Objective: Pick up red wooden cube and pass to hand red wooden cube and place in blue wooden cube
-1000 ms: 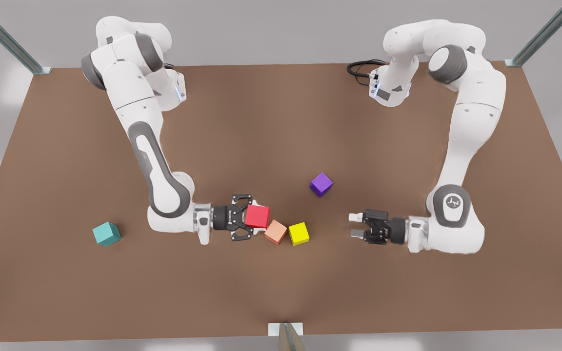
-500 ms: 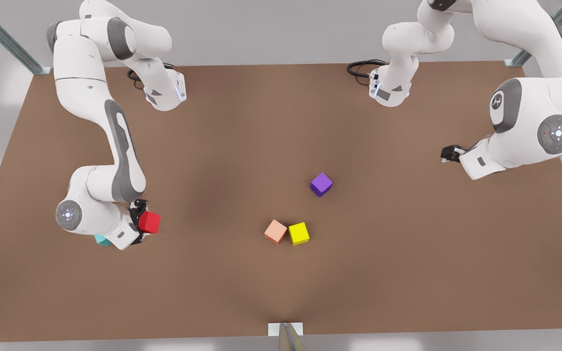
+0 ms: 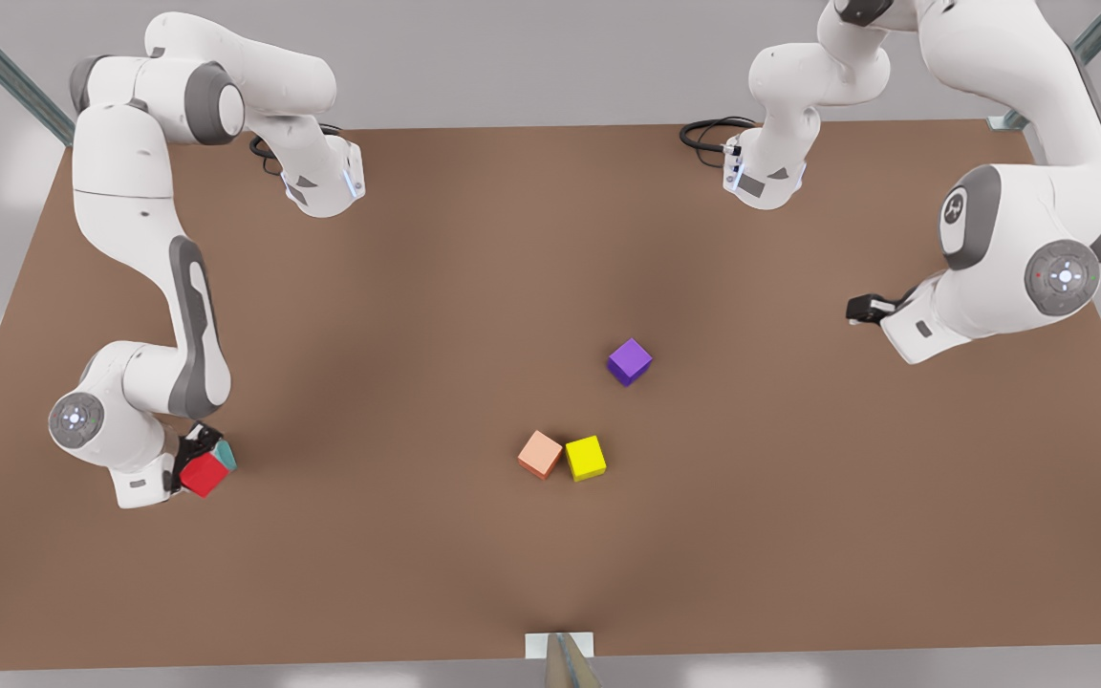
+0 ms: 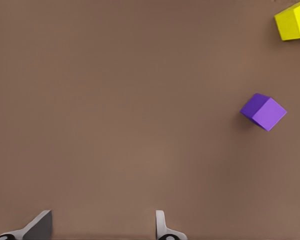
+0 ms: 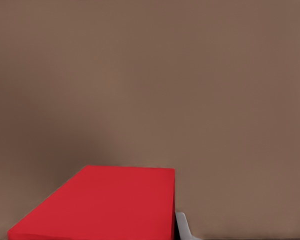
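Right pincer [image 3: 195, 468], at front view's left, clamped on red cube [image 3: 204, 474], held right over teal cube [image 3: 226, 457], overlapping it, contact unclear. Orange cube [image 3: 540, 454] and yellow cube [image 3: 586, 458] touching, well apart from teal cube toward front view's right; purple cube [image 3: 629, 361] beyond them. Left pincer [image 3: 864, 308] farthest from teal cube, fingers spread wide with nothing between, waiting over bare tabletop [image 3: 751, 497]. Risk, judged: red cube looks tilted and off-centre over teal; release now could tip it off or nudge teal sideways.
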Tool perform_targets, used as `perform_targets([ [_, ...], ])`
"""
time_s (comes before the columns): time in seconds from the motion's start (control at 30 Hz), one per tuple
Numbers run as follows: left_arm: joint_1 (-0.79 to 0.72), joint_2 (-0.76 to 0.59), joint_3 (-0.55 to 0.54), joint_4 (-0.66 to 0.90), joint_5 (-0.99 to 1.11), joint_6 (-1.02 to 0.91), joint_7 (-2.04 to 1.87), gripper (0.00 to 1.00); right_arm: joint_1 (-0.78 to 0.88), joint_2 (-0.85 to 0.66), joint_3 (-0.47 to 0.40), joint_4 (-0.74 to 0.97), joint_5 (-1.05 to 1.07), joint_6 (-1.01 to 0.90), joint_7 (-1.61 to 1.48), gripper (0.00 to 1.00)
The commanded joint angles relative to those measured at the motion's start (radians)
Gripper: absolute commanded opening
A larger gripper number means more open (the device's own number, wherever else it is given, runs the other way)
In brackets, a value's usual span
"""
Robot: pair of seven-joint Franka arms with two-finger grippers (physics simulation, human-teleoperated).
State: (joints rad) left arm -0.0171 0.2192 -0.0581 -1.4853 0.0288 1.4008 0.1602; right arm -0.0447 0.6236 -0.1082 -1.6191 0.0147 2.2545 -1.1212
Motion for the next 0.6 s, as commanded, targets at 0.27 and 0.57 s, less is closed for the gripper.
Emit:
perform_targets([
  [0.27,-0.004,0.008,-0.006,0.0,-0.001,-0.003,-0.093,1.0,-0.017,-0.068,0.001,-0.156,0.011,0.034,0.244,0.57],
  [0.57,-0.006,0.016,-0.008,0.0,0.0,-0.009,-0.093,1.0,-0.04,-0.059,0.001,-0.168,0.01,0.03,0.228,0.58],
])
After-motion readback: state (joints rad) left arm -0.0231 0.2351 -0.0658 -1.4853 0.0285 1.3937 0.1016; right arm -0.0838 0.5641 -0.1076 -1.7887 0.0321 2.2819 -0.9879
